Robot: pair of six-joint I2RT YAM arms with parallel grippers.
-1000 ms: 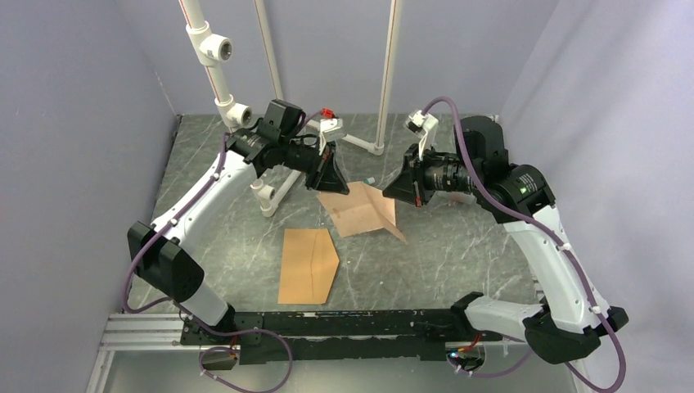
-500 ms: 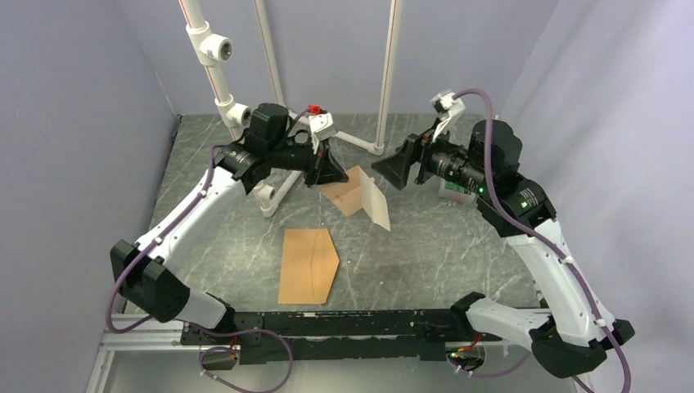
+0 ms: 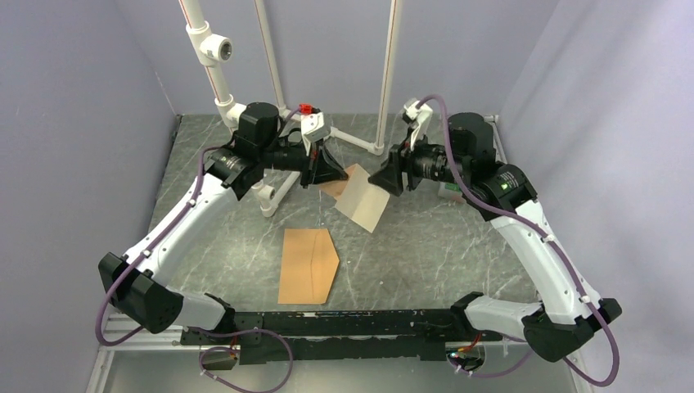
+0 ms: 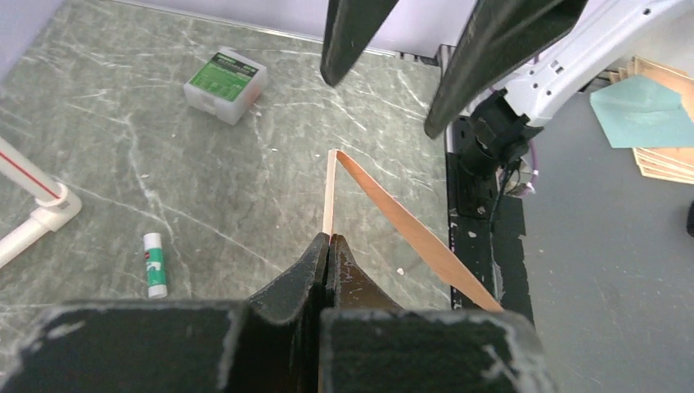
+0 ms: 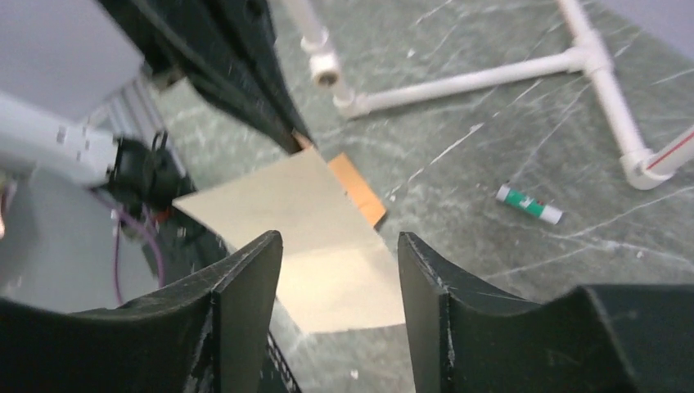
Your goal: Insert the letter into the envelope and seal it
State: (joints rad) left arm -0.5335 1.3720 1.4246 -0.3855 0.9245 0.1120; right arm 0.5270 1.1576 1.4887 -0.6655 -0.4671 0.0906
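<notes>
L gripper (image 3: 331,172) clamped on letter (image 3: 364,203), sheet held up bent, upper centre; R gripper (image 3: 383,178) fingers apart, empty, beside free edge; envelope (image 3: 308,264) flat, lower centre. R shld pinch free edge squarely w/o crumpling

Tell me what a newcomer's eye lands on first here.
The pale letter, bent and held up in mid-scene, is pinched at one edge by the shut left gripper. The right gripper, open, faces it from the right. Toward the near edge, the brown envelope lies flat on the table, untouched.
</notes>
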